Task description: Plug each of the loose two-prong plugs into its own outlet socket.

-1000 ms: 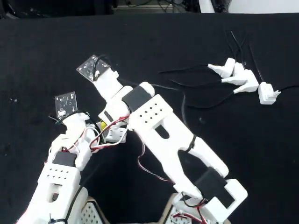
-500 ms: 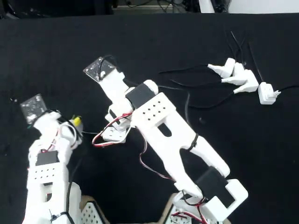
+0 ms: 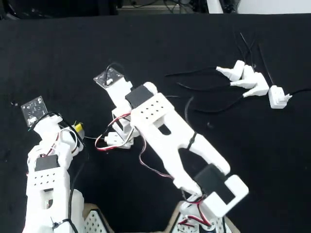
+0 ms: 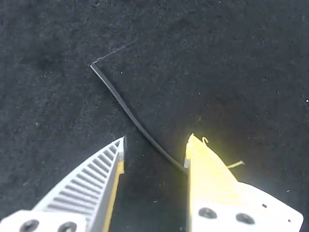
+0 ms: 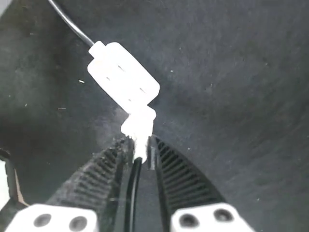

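- Your right fingers [image 5: 106,166] pinch a white plug [image 5: 139,121] by its rear. Its nose touches the outlet socket [image 5: 123,79] just ahead of the fingertips, at a slant. You cannot tell whether the prongs are in.
- This looks like the insertion step: square the plug to the socket, then press straight in.
- Your left fingers [image 4: 205,166] are spread and empty, with a thin black cord [image 4: 120,99] running between them.
- More white plugs [image 3: 245,77] lie well apart from both pairs of fingers on the matte black counter [image 3: 194,39], with dim cables [image 3: 165,5] beyond its far edge.

White plugs [image 3: 249,80] on black table [image 3: 53,43]
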You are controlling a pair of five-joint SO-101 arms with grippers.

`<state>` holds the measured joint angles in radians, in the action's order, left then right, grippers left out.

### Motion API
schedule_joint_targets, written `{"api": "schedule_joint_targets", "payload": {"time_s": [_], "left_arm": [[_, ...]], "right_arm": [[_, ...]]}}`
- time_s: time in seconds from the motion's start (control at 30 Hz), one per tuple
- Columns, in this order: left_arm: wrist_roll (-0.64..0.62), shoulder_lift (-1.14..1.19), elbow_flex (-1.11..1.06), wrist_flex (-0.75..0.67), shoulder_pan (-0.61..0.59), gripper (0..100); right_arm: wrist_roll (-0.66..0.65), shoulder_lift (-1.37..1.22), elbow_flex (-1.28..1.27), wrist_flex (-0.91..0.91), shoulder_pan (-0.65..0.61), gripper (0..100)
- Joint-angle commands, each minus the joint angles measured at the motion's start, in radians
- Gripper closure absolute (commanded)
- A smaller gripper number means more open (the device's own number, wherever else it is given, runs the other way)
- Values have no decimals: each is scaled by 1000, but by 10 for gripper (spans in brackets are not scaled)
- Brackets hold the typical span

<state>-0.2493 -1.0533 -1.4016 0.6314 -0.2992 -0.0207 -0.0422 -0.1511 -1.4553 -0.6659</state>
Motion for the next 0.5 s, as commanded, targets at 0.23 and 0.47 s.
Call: {"api": "schedule_joint_targets", "payload": {"time_s": [0.23,0.47], "left_arm": [[9,-8,42,-3,-7,790],[9,-8,42,-3,-8,790]], "right_arm": [[32,-74,131,-8,14,988],[32,-113,157,-8,14,988]]}}
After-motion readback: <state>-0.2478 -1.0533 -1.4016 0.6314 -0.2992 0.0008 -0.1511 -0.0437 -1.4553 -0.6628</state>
